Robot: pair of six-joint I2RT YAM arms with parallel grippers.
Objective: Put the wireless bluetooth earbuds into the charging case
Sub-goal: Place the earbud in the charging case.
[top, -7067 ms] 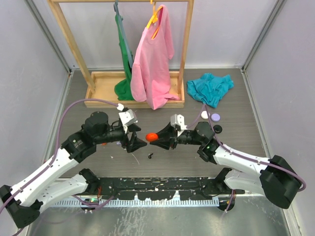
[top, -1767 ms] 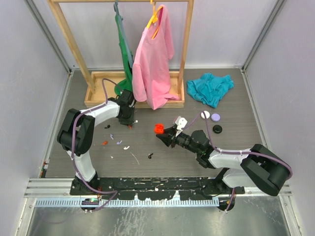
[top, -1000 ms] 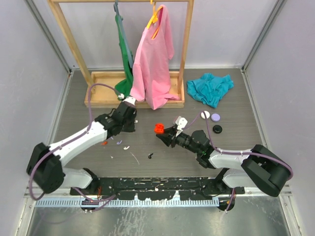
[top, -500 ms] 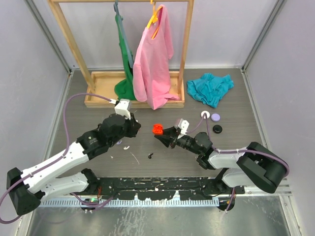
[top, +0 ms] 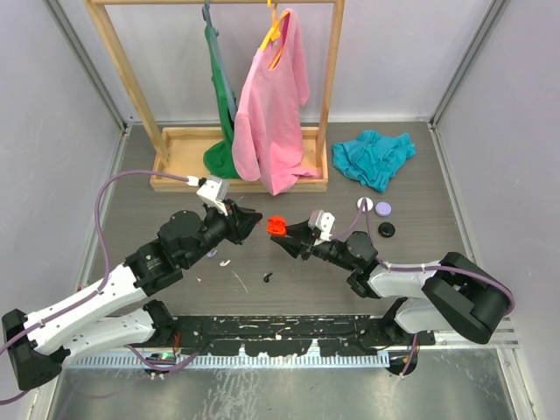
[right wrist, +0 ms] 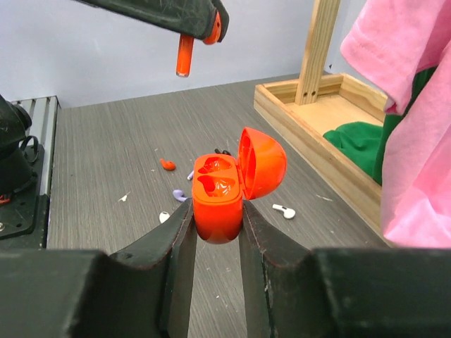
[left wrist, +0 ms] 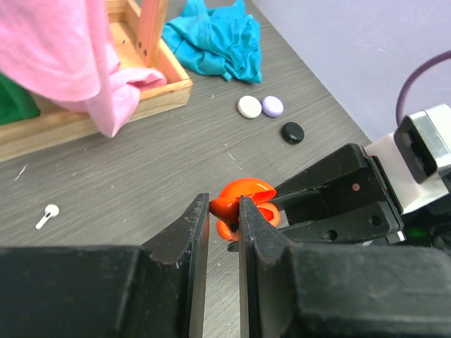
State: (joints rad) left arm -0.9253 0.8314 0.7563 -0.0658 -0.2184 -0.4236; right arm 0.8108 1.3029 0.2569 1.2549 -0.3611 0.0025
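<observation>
My right gripper (right wrist: 216,211) is shut on the body of the orange-red charging case (right wrist: 218,197), which it holds upright above the table with the lid open and both wells showing. My left gripper (top: 255,221) is shut on a red earbud (right wrist: 184,63), whose stem hangs down from the fingertips just up and left of the case (top: 276,227). In the left wrist view the earbud (left wrist: 224,208) sits pinched between the fingers, with the case (left wrist: 249,190) right behind it. Loose earbuds lie on the table: red (right wrist: 168,164), lilac (right wrist: 180,195) and white (right wrist: 284,210).
A wooden rack (top: 188,157) with a pink shirt (top: 271,114) and a green garment stands at the back. A teal cloth (top: 374,156) lies at the back right. White (top: 363,204), lilac (top: 382,208) and black (top: 387,229) round cases lie behind my right arm. A black earbud (top: 267,278) lies nearer.
My left arm has swung from the back left by the rack to the middle, bringing its shut fingertips up beside the case. The right gripper has lowered the case slightly.
</observation>
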